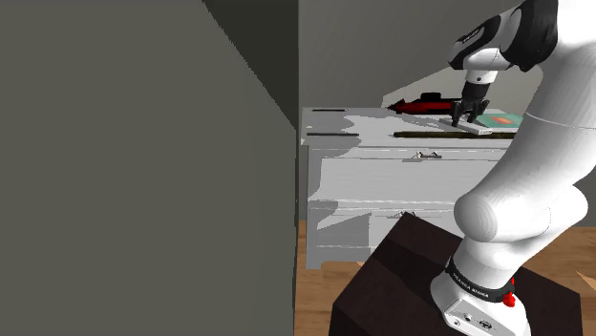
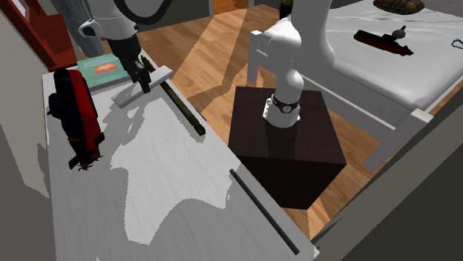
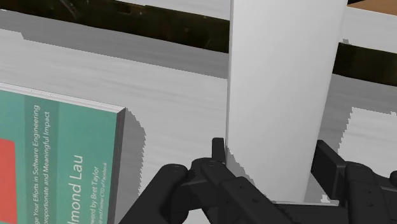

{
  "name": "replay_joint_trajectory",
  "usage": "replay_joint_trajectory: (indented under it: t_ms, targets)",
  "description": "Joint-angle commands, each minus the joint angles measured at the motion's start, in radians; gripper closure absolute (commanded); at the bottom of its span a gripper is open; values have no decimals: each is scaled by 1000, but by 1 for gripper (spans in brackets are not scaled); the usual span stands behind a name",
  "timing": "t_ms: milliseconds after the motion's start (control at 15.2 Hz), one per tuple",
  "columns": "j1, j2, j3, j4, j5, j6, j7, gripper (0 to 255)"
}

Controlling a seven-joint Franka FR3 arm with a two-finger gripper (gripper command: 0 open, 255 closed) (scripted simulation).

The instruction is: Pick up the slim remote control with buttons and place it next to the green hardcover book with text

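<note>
Black hand (image 3: pixel 271 156) clasping the plain grey-white slim remote (image 3: pixel 280 83), just beside the green book (image 3: pixel 57 159) on the white tabletop (image 3: pixel 172 95), whose cover reads "Software Engineering", "Meaningful Impact", "Bret Taylor".

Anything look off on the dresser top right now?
Mainly the remote clasped in the gripper: it is drawn plain grey-white with no buttons visible, and its far end seems to cross the dark bar along the dresser front. The green book lies flat beside it. Nothing looks spilled or damaged.
</note>
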Motion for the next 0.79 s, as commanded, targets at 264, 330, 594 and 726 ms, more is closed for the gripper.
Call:
replay_joint_trajectory:
  t_ms: [264, 330, 594, 726]
  targets:
    - [0, 4, 0, -3, 1, 2, 0, 255]
    - [0, 4, 0, -3, 1, 2, 0, 255]
    - [0, 4, 0, -5, 1, 3, 0, 0]
    - [0, 4, 0, -3, 1, 2, 0, 0]
